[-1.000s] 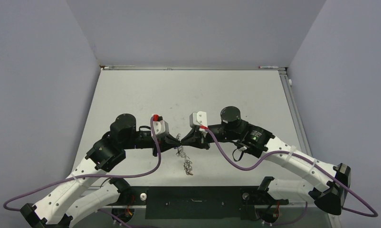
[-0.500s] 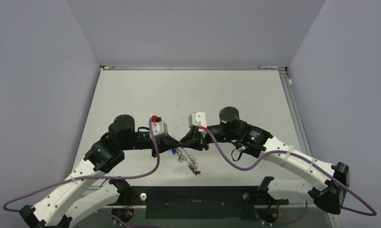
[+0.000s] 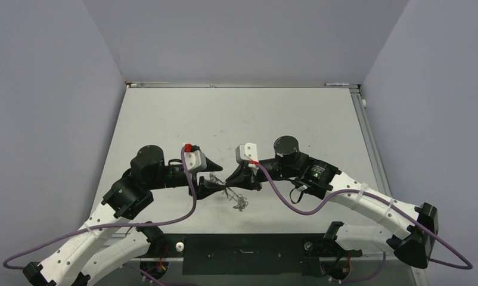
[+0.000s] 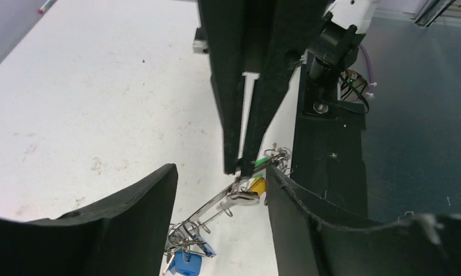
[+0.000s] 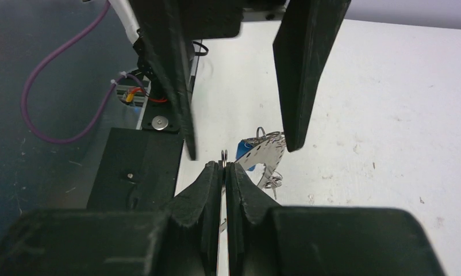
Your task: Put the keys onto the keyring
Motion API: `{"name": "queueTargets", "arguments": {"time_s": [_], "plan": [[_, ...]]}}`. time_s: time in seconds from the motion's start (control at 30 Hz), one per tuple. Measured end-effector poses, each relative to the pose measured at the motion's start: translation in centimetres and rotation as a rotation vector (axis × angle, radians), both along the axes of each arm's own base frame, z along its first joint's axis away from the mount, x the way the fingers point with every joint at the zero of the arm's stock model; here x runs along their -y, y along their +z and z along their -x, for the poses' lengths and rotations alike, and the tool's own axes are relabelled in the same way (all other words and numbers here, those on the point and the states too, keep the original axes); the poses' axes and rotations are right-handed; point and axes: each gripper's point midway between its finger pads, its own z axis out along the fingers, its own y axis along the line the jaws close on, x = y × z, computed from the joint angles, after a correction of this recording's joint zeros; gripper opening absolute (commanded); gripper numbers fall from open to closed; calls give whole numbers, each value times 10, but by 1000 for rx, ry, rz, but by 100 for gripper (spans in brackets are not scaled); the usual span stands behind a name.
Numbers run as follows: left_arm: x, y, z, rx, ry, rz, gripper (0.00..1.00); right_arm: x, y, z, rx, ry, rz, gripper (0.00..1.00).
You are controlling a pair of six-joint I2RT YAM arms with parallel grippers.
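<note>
Pinching the keyring (image 4: 222, 201) with keys (image 4: 187, 263) dangling, the right gripper (image 5: 224, 168) faces the left gripper (image 4: 219, 175), which gapes

Blue-tagged key (image 4: 185, 265) cut by the bottom edge; keyring (image 5: 267, 154) half hidden behind one finger (image 5: 303, 69) of the left tool (image 5: 241, 150).

The right gripper (image 4: 238, 168) pinches the keyring (image 4: 219, 202) between the left gripper's (image 4: 219, 172) parted fingers; a blue-tagged key (image 4: 188, 265) hangs at the keyring's lower end.
</note>
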Motion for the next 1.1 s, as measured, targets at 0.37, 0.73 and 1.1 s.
{"name": "queueTargets", "arguments": {"time_s": [0.37, 0.73, 1.1], "plan": [[-7, 40, 14, 86, -20, 133, 41, 9, 17, -4, 35, -67, -43, 5], [5, 32, 9, 34, -38, 196, 62, 27, 78, -11, 119, -197, -264, 5], [10, 17, -17, 14, 78, 254, 61, 18, 71, -27, 70, -276, -290, 5]]}}
